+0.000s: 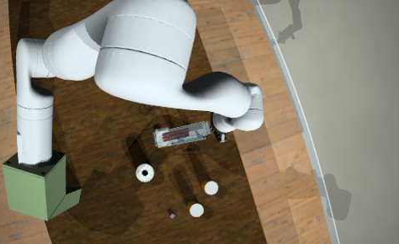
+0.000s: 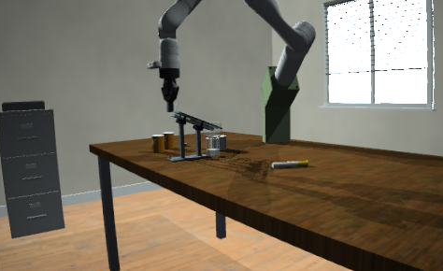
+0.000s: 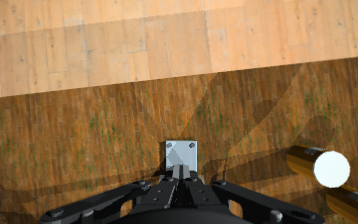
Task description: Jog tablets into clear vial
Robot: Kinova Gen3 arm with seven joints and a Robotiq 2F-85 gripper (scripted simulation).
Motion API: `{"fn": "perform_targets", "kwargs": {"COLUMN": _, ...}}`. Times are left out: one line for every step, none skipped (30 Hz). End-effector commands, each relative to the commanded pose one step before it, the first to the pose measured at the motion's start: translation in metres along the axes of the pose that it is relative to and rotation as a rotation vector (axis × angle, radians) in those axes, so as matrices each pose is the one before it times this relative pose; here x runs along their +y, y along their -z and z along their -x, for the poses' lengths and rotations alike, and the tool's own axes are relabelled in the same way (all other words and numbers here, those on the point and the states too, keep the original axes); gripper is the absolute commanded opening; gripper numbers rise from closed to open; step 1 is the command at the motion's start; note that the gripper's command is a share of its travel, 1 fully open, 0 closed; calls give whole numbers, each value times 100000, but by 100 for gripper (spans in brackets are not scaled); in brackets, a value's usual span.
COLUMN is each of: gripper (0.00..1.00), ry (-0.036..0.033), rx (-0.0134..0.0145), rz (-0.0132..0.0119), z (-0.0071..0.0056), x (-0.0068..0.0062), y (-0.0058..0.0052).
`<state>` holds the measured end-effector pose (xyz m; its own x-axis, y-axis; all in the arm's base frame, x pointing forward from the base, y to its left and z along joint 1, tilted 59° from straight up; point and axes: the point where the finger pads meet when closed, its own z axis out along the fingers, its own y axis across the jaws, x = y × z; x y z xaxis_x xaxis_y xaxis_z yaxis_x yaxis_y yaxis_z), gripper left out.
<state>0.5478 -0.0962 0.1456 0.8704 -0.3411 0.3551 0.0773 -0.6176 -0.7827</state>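
The feeder tray (image 1: 199, 129) (image 2: 193, 120) slopes down on its two-post stand, with rows of dark red tablets (image 1: 176, 135) in its channels. The clear vial (image 2: 212, 145) stands upright on the table below the tray's low end; something pale shows near its bottom, but I cannot count tablets in it. My gripper (image 1: 222, 137) (image 2: 169, 110) (image 3: 181, 175) is shut with nothing seen between its fingertips. It points down just beyond the tray's high end, its tips close to that end; whether they touch is unclear. The stand's base plate (image 2: 187, 158) (image 3: 181, 150) shows below.
Two orange bottles with white caps (image 1: 211, 188) (image 1: 196, 210) (image 3: 331, 169) stand to one side. A white ribbed round object with a dark centre (image 1: 145, 172) stands near the vial. A small grey cube (image 1: 172, 215) and a white-and-yellow marker (image 2: 290, 164) lie on the table.
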Motion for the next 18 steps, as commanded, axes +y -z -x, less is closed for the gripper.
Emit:
{"fn": "perform_targets", "kwargs": {"gripper": 0, "ry": -278, "rx": -1361, "rz": -224, "z": 944, "x": 33, "y": -121}}
{"fn": "perform_targets", "kwargs": {"gripper": 0, "ry": 0, "rx": 0, "rz": 0, "z": 5, "x": 0, "y": -2}}
{"fn": "perform_targets", "kwargs": {"gripper": 0, "ry": 0, "rx": 0, "rz": 0, "z": -9, "x": 0, "y": 4}}
{"fn": "perform_targets", "kwargs": {"gripper": 0, "ry": 0, "rx": 0, "rz": 2, "z": -56, "x": 1, "y": 22}}
{"fn": "perform_targets", "kwargs": {"gripper": 0, "ry": 0, "rx": 0, "rz": 3, "z": -131, "x": 1, "y": 52}}
{"fn": "perform_targets", "kwargs": {"gripper": 0, "ry": 0, "rx": 0, "rz": 0, "z": 0, "x": 0, "y": 0}}
{"fn": "perform_targets", "kwargs": {"gripper": 0, "ry": 0, "rx": 0, "rz": 0, "z": 0, "x": 0, "y": 0}}
{"fn": "perform_targets", "kwargs": {"gripper": 0, "ry": 0, "rx": 0, "rz": 2, "z": -215, "x": 1, "y": 86}}
{"fn": "perform_targets", "kwargs": {"gripper": 0, "ry": 0, "rx": 0, "rz": -5, "z": -295, "x": -2, "y": 120}}
{"fn": "perform_targets", "kwargs": {"gripper": 0, "ry": 0, "rx": 0, "rz": 0, "z": -357, "x": 0, "y": 144}}
{"fn": "perform_targets", "kwargs": {"gripper": 0, "ry": 0, "rx": 0, "rz": 0, "z": -396, "x": 0, "y": 160}}
{"fn": "perform_targets", "kwargs": {"gripper": 0, "ry": 0, "rx": 0, "rz": 0, "z": -407, "x": 0, "y": 164}}
{"fn": "perform_targets", "kwargs": {"gripper": 0, "ry": 0, "rx": 0, "rz": 0, "z": -389, "x": 0, "y": 157}}
{"fn": "perform_targets", "kwargs": {"gripper": 0, "ry": 0, "rx": 0, "rz": 0, "z": -345, "x": 0, "y": 139}}
{"fn": "perform_targets", "kwargs": {"gripper": 0, "ry": 0, "rx": 0, "rz": -1, "z": -280, "x": -1, "y": 113}}
{"fn": "perform_targets", "kwargs": {"gripper": 0, "ry": 0, "rx": 0, "rz": 2, "z": -202, "x": 1, "y": 81}}
{"fn": "perform_targets", "kwargs": {"gripper": 0, "ry": 0, "rx": 0, "rz": -1, "z": -122, "x": 0, "y": 50}}
{"fn": "perform_targets", "kwargs": {"gripper": 0, "ry": 0, "rx": 0, "rz": -1, "z": -52, "x": 0, "y": 21}}
